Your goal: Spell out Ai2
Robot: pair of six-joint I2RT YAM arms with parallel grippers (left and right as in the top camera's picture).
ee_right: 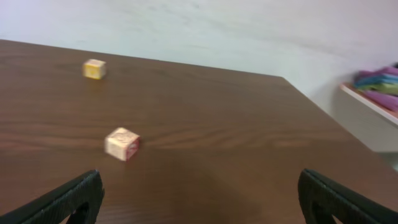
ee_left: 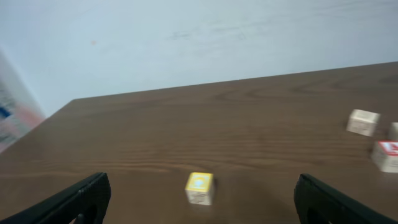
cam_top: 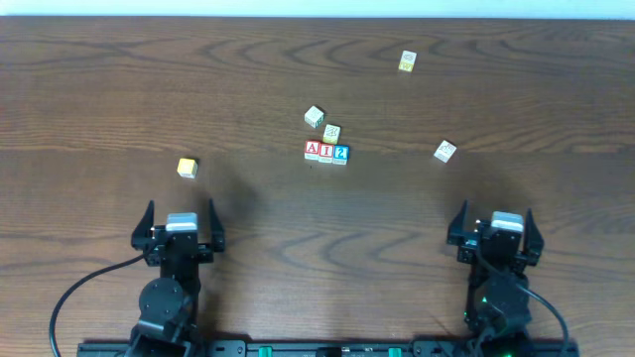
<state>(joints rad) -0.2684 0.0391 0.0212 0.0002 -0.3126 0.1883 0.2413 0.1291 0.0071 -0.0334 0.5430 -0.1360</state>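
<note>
Three letter blocks stand side by side in a row at the table's middle: a red A block [cam_top: 313, 151], a red I block [cam_top: 326, 152] and a blue 2 block [cam_top: 340, 154]. The A block also shows at the right edge of the left wrist view [ee_left: 387, 155]. My left gripper [cam_top: 180, 226] is open and empty near the front left, fingers wide apart in its wrist view [ee_left: 199, 205]. My right gripper [cam_top: 493, 228] is open and empty near the front right, also seen in its wrist view [ee_right: 199, 202].
Loose blocks lie around: a yellow one [cam_top: 187, 168] ahead of the left gripper [ee_left: 199, 188], two pale ones [cam_top: 315, 117] [cam_top: 332, 132] just behind the row, one at the right [cam_top: 445, 151] [ee_right: 122, 144], one far back right [cam_top: 407, 61] [ee_right: 94, 68].
</note>
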